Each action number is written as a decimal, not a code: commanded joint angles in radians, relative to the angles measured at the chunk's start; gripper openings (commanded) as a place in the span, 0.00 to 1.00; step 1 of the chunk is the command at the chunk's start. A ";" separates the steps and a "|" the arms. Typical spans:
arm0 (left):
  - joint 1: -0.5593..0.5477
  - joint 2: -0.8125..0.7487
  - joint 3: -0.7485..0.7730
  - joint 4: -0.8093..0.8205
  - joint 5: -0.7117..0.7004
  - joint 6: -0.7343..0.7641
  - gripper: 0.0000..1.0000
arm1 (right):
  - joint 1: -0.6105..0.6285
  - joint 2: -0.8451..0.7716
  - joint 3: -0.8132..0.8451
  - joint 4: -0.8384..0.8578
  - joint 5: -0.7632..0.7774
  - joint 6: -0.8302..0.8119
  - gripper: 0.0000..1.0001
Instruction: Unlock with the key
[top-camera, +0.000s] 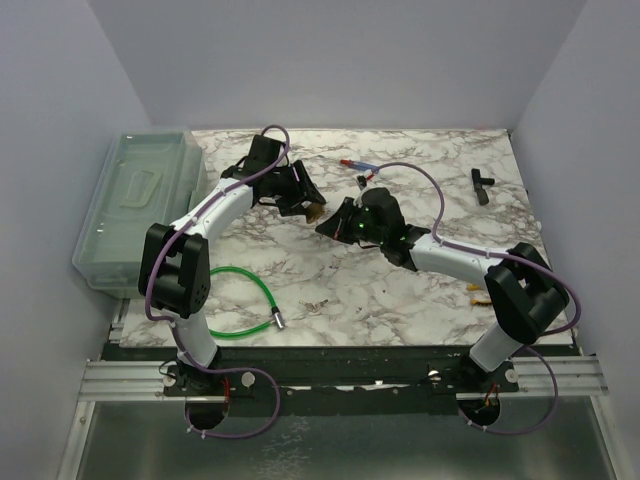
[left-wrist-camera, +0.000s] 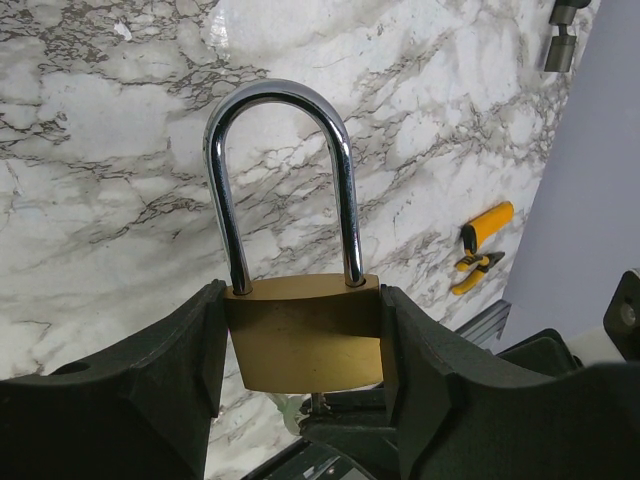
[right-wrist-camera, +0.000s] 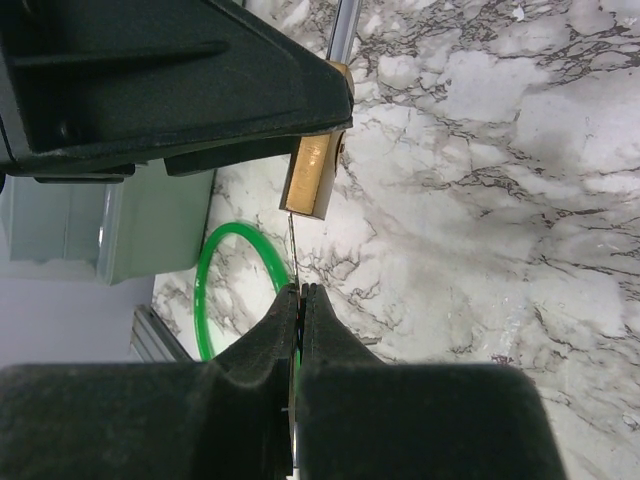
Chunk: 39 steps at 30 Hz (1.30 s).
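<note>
A brass padlock (left-wrist-camera: 305, 335) with a chrome shackle (left-wrist-camera: 285, 100) is clamped by its sides between the fingers of my left gripper (left-wrist-camera: 300, 345), held above the marble table. Both shackle legs sit in the body. My right gripper (right-wrist-camera: 300, 295) is shut on the key (right-wrist-camera: 292, 250), a thin silvery blade running from its fingertips up into the underside of the padlock (right-wrist-camera: 316, 175). From the left wrist, the key (left-wrist-camera: 318, 402) shows just below the lock. In the top view the two grippers meet at mid-table, left gripper (top-camera: 300, 195) and right gripper (top-camera: 335, 225).
A green cable (top-camera: 245, 300) loops on the table's near left. A clear plastic bin (top-camera: 140, 200) stands at the left edge. A black tool (top-camera: 482, 183) lies at the far right, a red-and-blue item (top-camera: 355, 163) at the back, and small yellow pieces (top-camera: 475, 290) near the right arm.
</note>
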 joint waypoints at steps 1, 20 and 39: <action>-0.012 -0.024 0.001 0.038 0.020 -0.008 0.00 | -0.005 0.005 0.035 0.010 0.012 -0.017 0.00; -0.012 -0.026 0.000 0.038 0.016 -0.009 0.00 | -0.006 -0.002 -0.024 0.033 -0.014 0.013 0.00; -0.013 -0.037 0.000 0.037 0.007 -0.006 0.00 | -0.008 -0.012 -0.009 0.025 0.011 0.005 0.00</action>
